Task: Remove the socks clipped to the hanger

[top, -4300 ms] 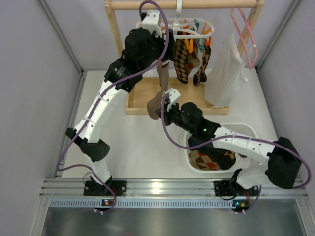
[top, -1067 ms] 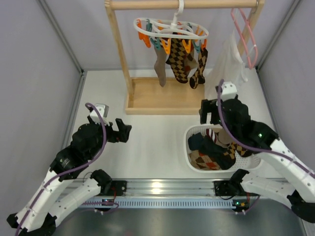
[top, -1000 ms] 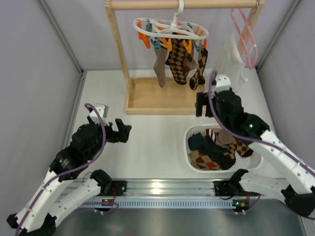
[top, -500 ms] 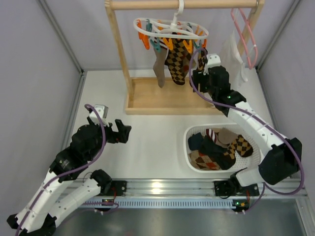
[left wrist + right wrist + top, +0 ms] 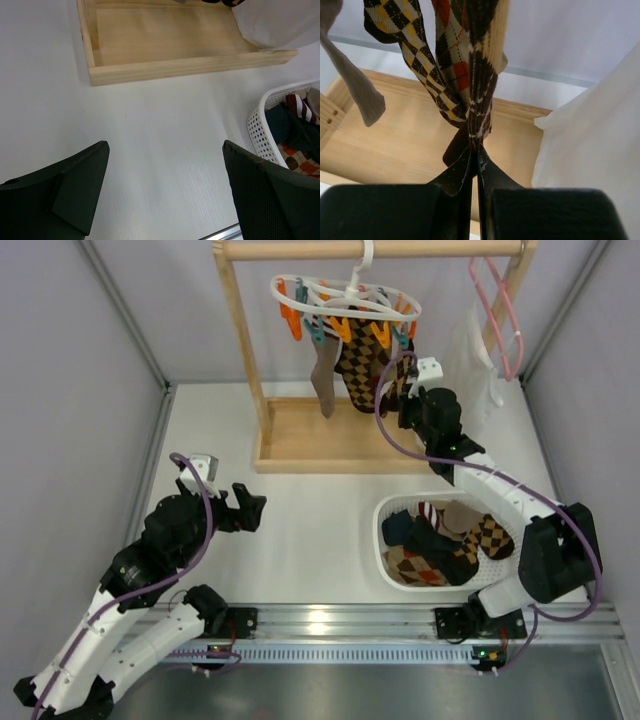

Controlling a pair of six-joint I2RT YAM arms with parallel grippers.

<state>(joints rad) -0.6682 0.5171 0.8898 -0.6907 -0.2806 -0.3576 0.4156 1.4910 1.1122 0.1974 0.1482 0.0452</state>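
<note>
The white oval hanger hangs by its hook from the wooden rail, with orange and teal clips. Socks dangle from it: a tan one, argyle ones and a dark brown patterned one. My right gripper is shut on the lower end of the brown patterned sock, which pinches to a point between the jaws. Low at the left, my left gripper stands open over bare table, holding nothing.
A white basket near the front right holds several socks. The wooden rack's tray base lies under the hanger. A white garment on a pink wire hanger hangs just right of my right gripper.
My right arm swung from above the basket across to the hanging socks and its jaws closed on the brown patterned sock. The left arm, earlier up at the hanger, now rests low and still.
</note>
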